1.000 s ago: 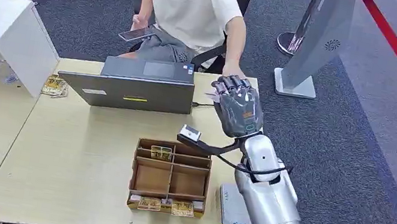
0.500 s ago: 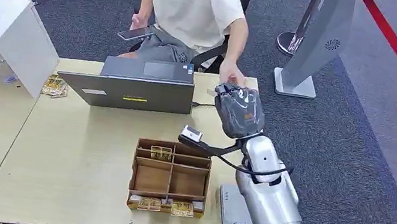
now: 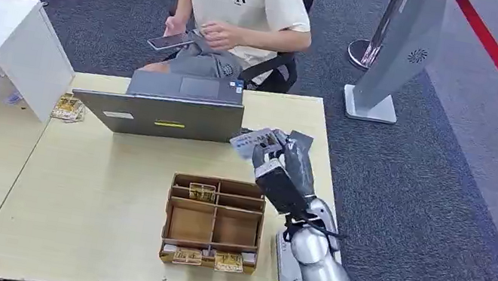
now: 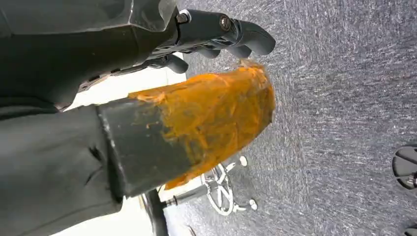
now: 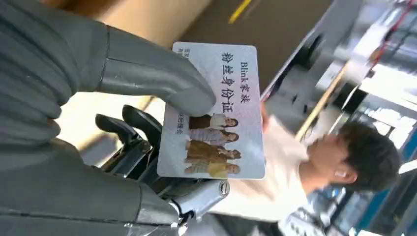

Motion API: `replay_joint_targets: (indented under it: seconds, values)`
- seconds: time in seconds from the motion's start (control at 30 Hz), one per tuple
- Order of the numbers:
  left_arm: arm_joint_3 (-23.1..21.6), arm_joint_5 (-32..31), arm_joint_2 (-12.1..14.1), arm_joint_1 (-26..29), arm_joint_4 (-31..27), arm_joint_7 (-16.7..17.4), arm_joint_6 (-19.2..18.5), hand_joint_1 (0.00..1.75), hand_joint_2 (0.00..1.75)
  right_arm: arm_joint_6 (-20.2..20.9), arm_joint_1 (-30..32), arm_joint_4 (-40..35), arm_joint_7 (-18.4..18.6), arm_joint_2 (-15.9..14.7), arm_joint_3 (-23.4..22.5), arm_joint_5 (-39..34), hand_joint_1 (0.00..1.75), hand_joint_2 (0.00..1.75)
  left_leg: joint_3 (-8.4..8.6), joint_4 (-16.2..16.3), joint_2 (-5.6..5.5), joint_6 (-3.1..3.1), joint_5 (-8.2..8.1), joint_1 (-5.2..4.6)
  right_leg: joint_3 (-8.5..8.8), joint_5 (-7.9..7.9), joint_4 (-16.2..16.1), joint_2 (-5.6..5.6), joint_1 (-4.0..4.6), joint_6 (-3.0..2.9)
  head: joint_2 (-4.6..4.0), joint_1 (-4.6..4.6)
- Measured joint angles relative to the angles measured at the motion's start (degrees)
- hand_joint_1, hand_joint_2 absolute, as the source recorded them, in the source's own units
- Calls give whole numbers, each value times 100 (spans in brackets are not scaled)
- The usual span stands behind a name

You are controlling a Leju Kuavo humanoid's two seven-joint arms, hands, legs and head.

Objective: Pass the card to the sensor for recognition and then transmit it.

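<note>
Right hand [image 3: 285, 168] pinches the card [image 5: 214, 112] between thumb and fingers, raised above the counter [image 3: 93, 229]. Card in hand; still to come, by my reckoning: presenting it to the sensor [image 3: 290, 263], then handing over.

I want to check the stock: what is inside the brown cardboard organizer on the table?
The cardboard organizer holds yellow packets in one far compartment and more along the near edge. The middle compartments look empty.
</note>
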Motion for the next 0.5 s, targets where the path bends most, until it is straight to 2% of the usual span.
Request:
replay_joint_targets:
  seconds: [0.2, 0.3, 0.5]
  values:
    - [13, 92, -22, 7, 0, -15, 41, 0, 0, 619, 355, -473, 41, -65, -41, -938, 175, 175, 4, 0, 5, 0, 0, -1, -2, 1, -2, 2, 0, 0, 0, 0]
    - [57, 171, -37, 25, 0, -31, 90, 0, 0, 1003, 747, -824, 48, -221, -223, -1451, 175, 175, -1, 1, -15, 1, 0, -1, 5, -2, -3, -14, -1, 3, 0, 4]
    - [133, 260, -52, 37, 0, -68, 105, 0, 0, 1241, 1221, -1215, 52, -549, -636, -1676, 175, 175, -1, 1, -11, 3, -2, -4, 2, -1, -4, -8, -3, 4, 0, 0]
